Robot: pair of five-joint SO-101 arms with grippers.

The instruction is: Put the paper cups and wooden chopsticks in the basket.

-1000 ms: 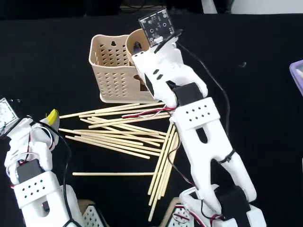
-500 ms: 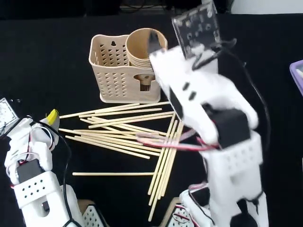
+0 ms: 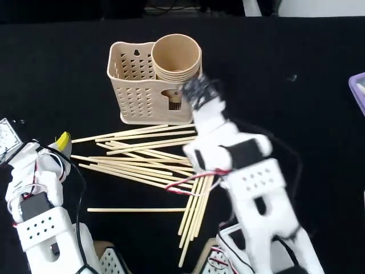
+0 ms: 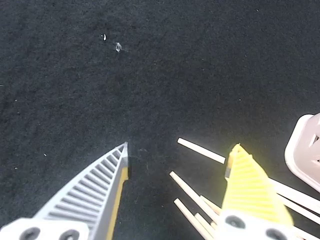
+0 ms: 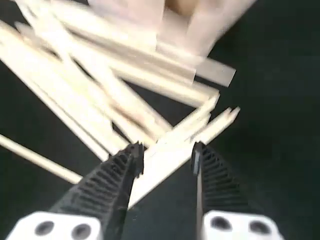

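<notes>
A beige perforated basket (image 3: 140, 91) stands at the back of the black table. A stack of paper cups (image 3: 176, 56) sits in its right end. Many wooden chopsticks (image 3: 142, 162) lie scattered in front of it. My right arm (image 3: 234, 157) stands just right of the basket's front corner. Its gripper (image 5: 165, 152) is open and empty, low over the chopstick ends (image 5: 175, 135) nearest the basket. My left gripper (image 4: 180, 152) is open and empty too, at the left ends of the chopsticks (image 4: 200, 150), its yellow fingertip (image 3: 63, 138) near the table's left side.
A basket corner (image 4: 305, 150) shows in the left wrist view. A purple container edge (image 3: 358, 88) lies at the far right. One lone chopstick (image 3: 134, 210) lies apart near the front. Black cloth spreads to the right of and behind the basket.
My right gripper has left the cup stacked in the basket, pulled back and dropped low toward the chopsticks. The left arm has not moved.
</notes>
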